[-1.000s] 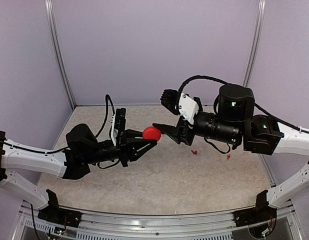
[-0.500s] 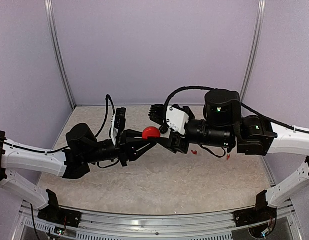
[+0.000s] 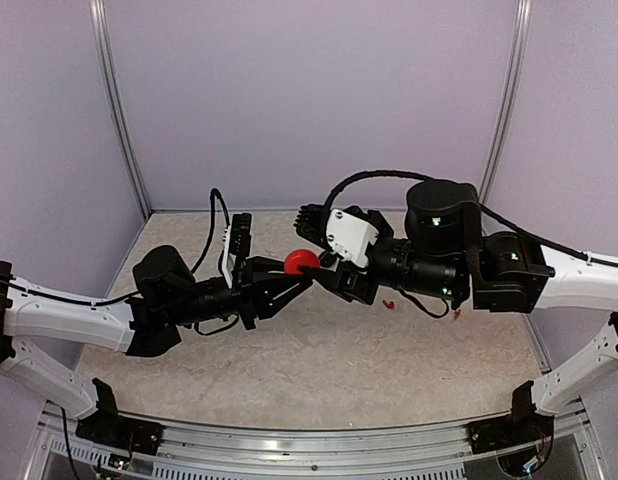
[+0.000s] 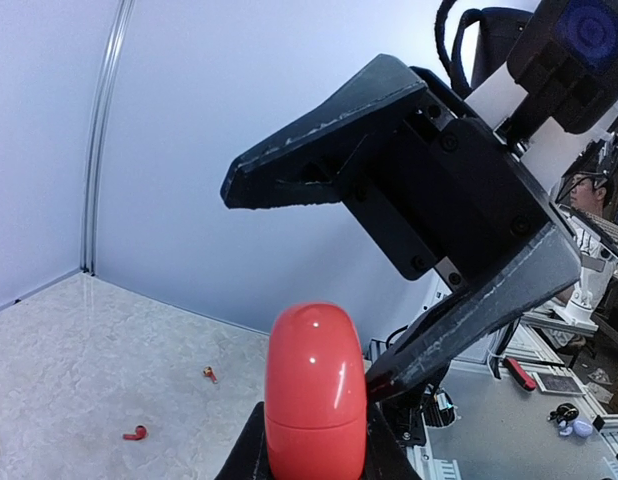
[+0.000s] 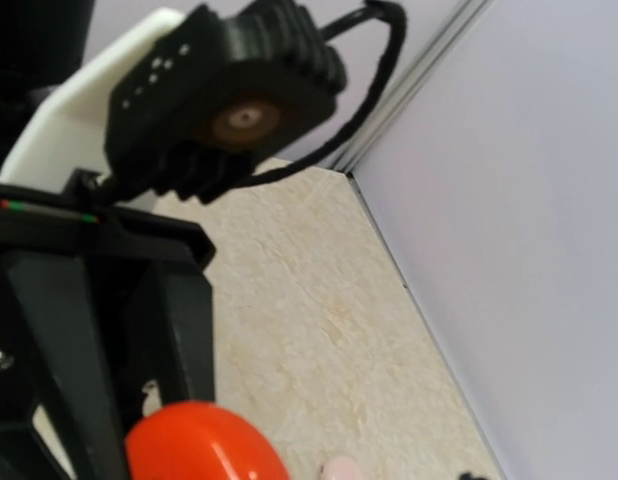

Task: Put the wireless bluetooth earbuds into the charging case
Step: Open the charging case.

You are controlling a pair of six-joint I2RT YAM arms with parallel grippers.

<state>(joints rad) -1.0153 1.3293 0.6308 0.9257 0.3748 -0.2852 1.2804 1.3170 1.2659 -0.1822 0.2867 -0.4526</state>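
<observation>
Right gripper has swung left to meet the case; its jaws stand spread, nothing held.

Top view: left gripper is clamped on the red case and holds it above the table. Two red earbuds lie on the table under the right arm, well apart from the case. Left wrist view: the case stands upright with its lid seam closed, and the right fingers bracket its upper part, the lower tip right against its side. Right wrist view: only the top of the case shows at the bottom edge, low and off-centre. Judgement: centre the spread jaws on the upper half, above the seam, before closing. The left grip should stay firm, or the case will twist.
</observation>
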